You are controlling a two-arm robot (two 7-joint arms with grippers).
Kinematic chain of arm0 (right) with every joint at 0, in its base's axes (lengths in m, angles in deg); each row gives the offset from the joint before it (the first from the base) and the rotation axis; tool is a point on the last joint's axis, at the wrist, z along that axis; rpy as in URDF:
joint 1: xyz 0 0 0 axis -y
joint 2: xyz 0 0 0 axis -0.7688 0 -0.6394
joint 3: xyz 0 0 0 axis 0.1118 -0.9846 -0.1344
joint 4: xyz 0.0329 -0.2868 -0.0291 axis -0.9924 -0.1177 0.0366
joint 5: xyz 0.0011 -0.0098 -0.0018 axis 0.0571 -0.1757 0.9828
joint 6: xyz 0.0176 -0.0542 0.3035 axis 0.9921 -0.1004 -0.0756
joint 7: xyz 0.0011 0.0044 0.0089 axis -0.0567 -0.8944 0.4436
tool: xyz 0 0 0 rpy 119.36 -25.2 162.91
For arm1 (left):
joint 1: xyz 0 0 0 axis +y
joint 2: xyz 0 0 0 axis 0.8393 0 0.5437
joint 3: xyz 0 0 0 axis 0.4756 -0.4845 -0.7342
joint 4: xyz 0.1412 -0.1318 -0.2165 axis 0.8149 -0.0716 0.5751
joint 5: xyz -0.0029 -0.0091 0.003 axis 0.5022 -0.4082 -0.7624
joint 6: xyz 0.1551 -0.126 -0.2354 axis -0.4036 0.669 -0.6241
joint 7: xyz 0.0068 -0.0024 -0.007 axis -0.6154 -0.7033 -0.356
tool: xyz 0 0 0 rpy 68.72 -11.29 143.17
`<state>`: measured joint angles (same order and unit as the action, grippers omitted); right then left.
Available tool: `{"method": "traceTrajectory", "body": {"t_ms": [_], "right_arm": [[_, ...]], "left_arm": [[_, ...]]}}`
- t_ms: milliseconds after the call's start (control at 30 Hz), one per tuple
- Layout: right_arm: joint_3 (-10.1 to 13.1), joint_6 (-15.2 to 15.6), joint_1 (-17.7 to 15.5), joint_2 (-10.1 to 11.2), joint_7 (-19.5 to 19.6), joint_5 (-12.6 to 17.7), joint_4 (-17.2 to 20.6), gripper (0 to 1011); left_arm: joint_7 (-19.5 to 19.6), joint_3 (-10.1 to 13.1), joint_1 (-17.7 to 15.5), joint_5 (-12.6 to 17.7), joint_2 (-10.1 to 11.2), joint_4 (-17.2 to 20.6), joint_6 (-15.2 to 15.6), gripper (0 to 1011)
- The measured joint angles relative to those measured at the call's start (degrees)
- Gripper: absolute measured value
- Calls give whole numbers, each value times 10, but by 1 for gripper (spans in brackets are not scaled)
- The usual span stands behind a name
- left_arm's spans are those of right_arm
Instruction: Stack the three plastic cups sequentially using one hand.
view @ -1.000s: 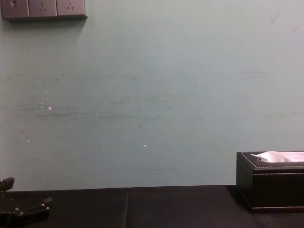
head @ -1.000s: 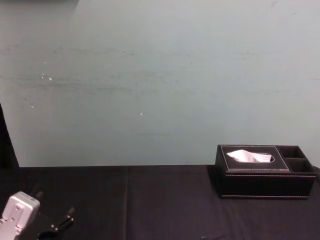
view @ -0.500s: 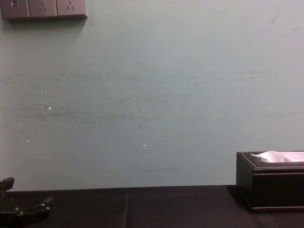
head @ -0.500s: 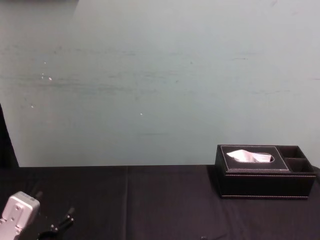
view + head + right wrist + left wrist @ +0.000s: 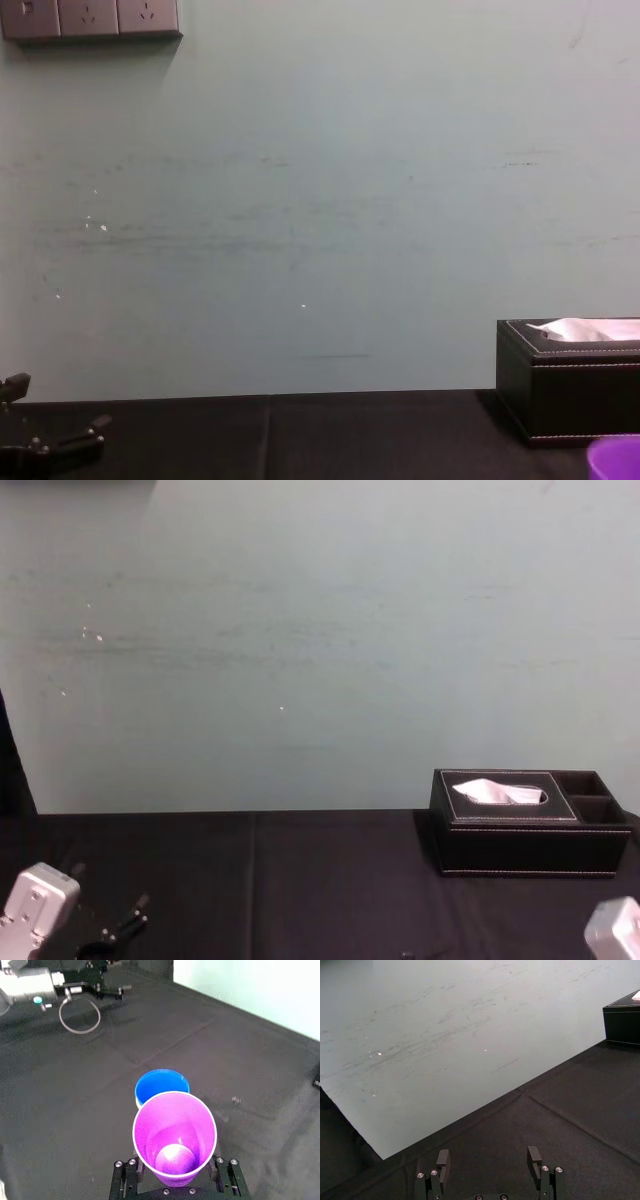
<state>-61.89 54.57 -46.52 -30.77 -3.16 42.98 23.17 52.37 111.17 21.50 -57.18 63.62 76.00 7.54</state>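
Purple cup (image 5: 175,1135), empty, pinched in my right gripper (image 5: 175,1174) near the blue cup (image 5: 161,1084); open black cloth (image 5: 70,1110) around; left gripper (image 5: 488,1160) spread.

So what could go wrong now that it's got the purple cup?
The right gripper holds the purple cup by its side wall, so it might slip or tilt. The blue cup stands free; lowering off-centre could catch its rim and topple it. The left gripper sits parked, open.

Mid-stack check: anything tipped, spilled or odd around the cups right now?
Nothing stands out. The purple plastic cup sits upright in the right gripper, the blue plastic cup stands upright just beyond it, and nothing has spilled. The left gripper is parked open on the robot's left.
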Motion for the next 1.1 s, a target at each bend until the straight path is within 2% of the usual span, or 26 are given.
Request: {"method": "traceTrajectory", "body": {"t_ms": [200,400,633,1100], "right_arm": [[-13,32,54,-5,-4,16,7,712],[-24,41,86,-5,-8,26,10,712],[-39,45,110,-6,-9,30,8,712],[-89,48,157,-21,-11,31,-8,712]], "left_arm": [[0,0,0,0,0,0,0,1010],[0,0,0,0,0,0,0,1010],[0,0,0,0,0,0,0,1010],[0,0,0,0,0,0,0,1010]]}}
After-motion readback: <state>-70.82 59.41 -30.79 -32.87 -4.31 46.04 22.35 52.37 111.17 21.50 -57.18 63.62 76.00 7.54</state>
